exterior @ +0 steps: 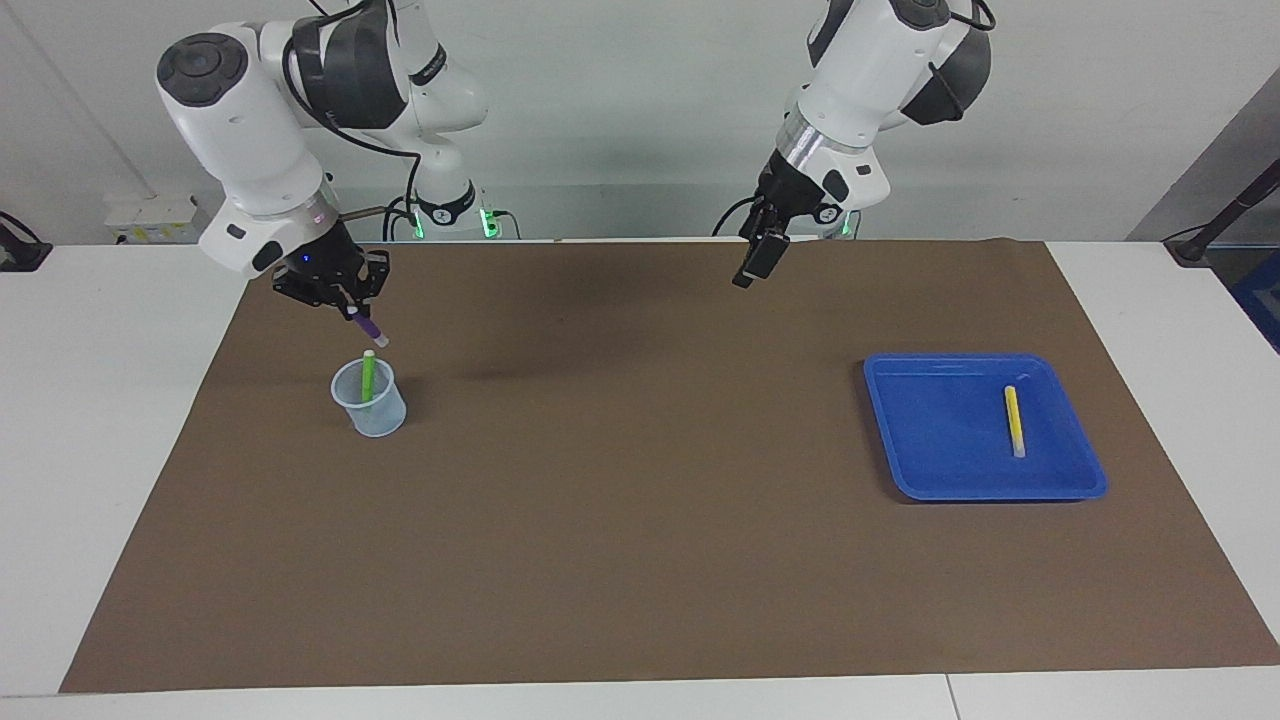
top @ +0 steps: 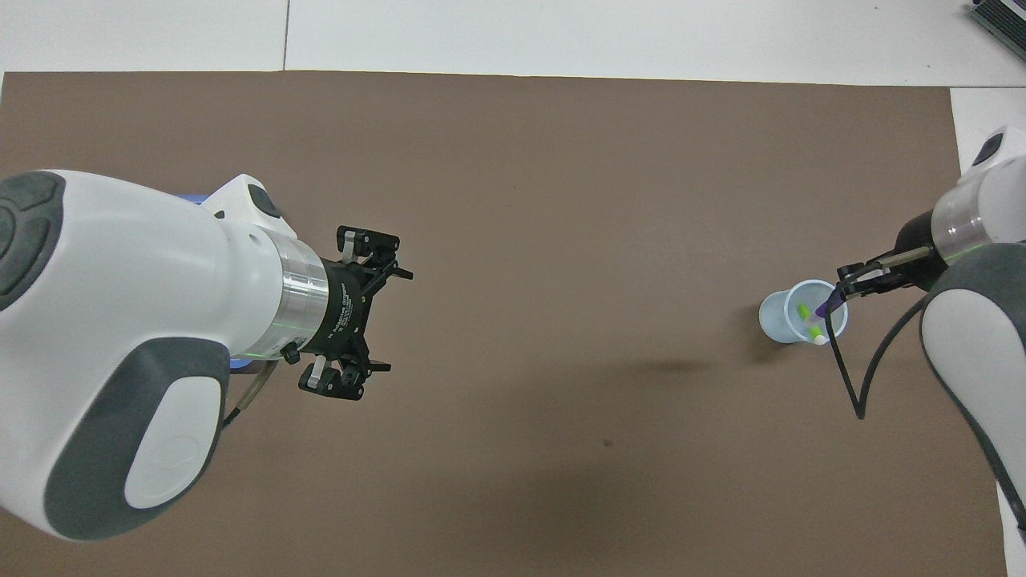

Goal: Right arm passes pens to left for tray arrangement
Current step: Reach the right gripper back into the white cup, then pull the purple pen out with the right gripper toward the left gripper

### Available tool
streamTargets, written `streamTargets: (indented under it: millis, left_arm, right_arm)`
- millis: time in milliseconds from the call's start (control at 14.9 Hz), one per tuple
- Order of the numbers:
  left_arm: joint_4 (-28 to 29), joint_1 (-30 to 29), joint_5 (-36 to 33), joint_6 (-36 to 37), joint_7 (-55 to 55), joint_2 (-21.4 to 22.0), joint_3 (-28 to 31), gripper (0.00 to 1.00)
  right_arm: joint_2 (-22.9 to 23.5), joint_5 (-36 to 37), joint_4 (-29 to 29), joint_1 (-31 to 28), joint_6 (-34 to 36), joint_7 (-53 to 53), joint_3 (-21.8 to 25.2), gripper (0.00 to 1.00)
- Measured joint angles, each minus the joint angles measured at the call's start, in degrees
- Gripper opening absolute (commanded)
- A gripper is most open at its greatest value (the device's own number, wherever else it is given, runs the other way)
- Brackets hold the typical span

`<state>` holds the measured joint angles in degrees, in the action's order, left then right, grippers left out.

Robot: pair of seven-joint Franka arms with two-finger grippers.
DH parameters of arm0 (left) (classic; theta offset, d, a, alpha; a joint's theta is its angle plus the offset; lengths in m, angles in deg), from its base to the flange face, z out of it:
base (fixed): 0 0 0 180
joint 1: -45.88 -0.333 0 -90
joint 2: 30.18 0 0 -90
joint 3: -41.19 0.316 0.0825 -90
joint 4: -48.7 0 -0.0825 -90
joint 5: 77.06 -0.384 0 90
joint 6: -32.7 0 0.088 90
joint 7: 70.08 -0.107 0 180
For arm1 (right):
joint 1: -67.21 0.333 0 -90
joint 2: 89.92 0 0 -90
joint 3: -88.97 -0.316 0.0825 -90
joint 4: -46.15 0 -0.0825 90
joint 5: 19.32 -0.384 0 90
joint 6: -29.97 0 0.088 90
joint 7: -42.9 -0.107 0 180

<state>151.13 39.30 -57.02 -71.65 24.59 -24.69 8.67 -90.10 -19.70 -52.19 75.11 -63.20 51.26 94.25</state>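
Note:
My right gripper is shut on the purple pen and holds it tilted, pale end down, just above the translucent cup. The green pen stands in that cup. In the overhead view the right gripper and the purple pen are over the cup, where the green pen shows. The yellow pen lies in the blue tray toward the left arm's end. My left gripper is open and empty, raised over the mat.
A brown mat covers most of the white table. In the overhead view the left arm hides nearly all of the tray; only a sliver of its rim shows.

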Motion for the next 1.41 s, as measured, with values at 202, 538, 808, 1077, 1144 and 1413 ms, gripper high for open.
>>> streamTargets:
  millis: [202,538,808,1077,1144,1413]
  left_arm:
    - [0.09,-0.06,0.00,0.00,0.05,0.00,0.02,1.00]
    - [0.29,-0.52,0.00,0.00,0.07,0.02,0.02,1.00]
    - [0.74,-0.52,0.00,0.00,0.15,0.17,0.02,1.00]
    - [0.90,-0.52,0.05,0.00,0.40,0.35,0.02,1.00]
    - [0.95,-0.53,0.15,-0.01,0.99,0.39,0.03,1.00]
    - [0.96,-0.77,2.14,-0.72,10.43,0.45,0.18,1.00]
  right_arm:
    - [-1.15,-4.84,0.26,-0.04,1.06,0.00,0.02,0.00]
    - [-1.57,-15.76,0.26,-0.04,2.21,-3.46,0.03,0.00]
    - [-1.57,-26.79,0.26,-0.01,2.67,-11.70,-0.02,0.00]
    - [-1.57,-33.54,0.26,0.05,2.68,-16.82,-0.12,0.00]
    - [-1.57,-34.94,0.24,0.19,2.68,-18.04,-0.14,0.00]
    - [-1.57,-40.63,0.19,1.64,2.55,-24.42,-0.20,0.00]
